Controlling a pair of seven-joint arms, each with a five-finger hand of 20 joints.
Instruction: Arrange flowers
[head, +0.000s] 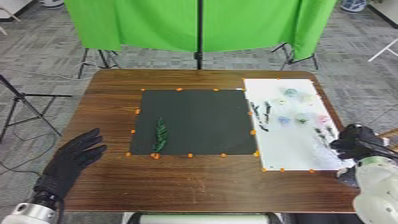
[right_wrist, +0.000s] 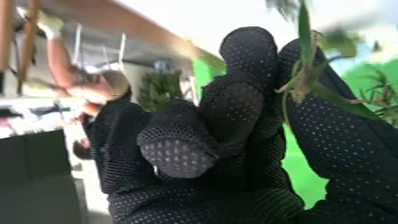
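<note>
On the black mat (head: 204, 120), one green sprig (head: 161, 135).

The worktop (head: 107, 185) is smooth brown wood, a bit shiny. The dark mat (head: 200, 122) on it looks flat and dull. Right of the mat, the white sheet (head: 275, 135) looks smooth, like paper. Past the mat hangs soft, folded green cloth (head: 147, 25). The right robot hand (head: 357, 142), also right of the mat, wears bumpy black cloth.

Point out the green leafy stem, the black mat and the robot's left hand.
Green leafy stem (head: 161, 135): head view, middle of its leaves.
Black mat (head: 204, 120): head view, bare middle.
Left hand (head: 65, 162): head view, glove below the fingers.
</note>
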